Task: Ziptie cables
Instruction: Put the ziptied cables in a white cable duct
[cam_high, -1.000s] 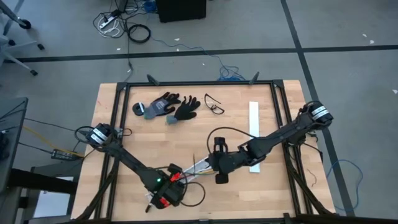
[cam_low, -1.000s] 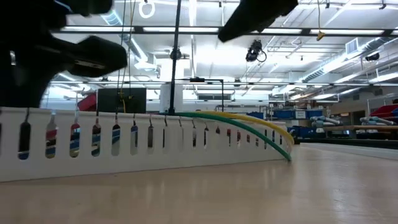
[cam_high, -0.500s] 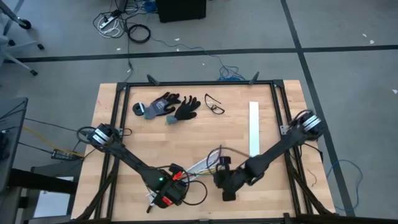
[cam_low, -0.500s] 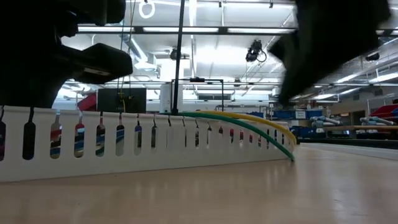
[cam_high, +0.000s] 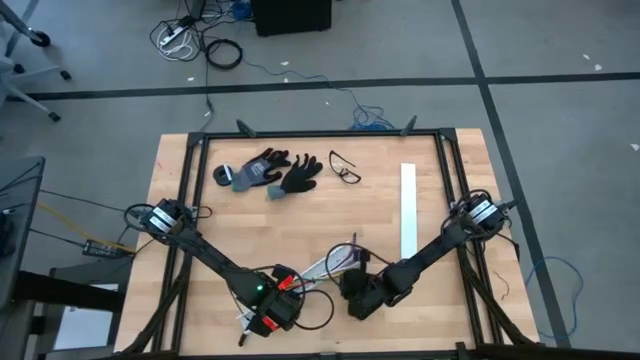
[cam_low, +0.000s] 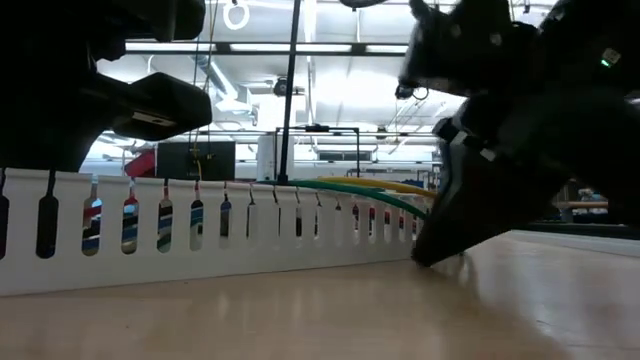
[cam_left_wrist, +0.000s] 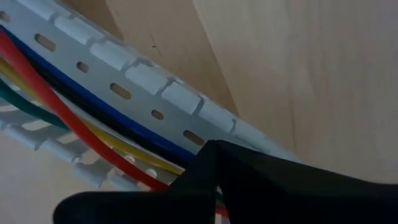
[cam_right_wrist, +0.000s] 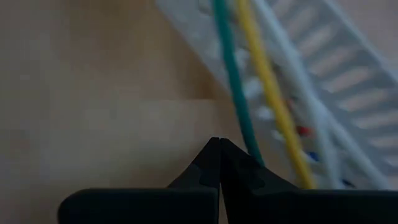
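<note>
Thin coloured cables (cam_high: 322, 268), bundled side by side, lying slantwise at lower centre of the overhead frame, green and yellow arching upward.

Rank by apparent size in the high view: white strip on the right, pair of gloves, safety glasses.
1. pair of gloves, spread widest across the table.
2. white strip, longer than the gloves are wide but very narrow, so first and second place are close.
3. safety glasses, clearly smallest.
</note>
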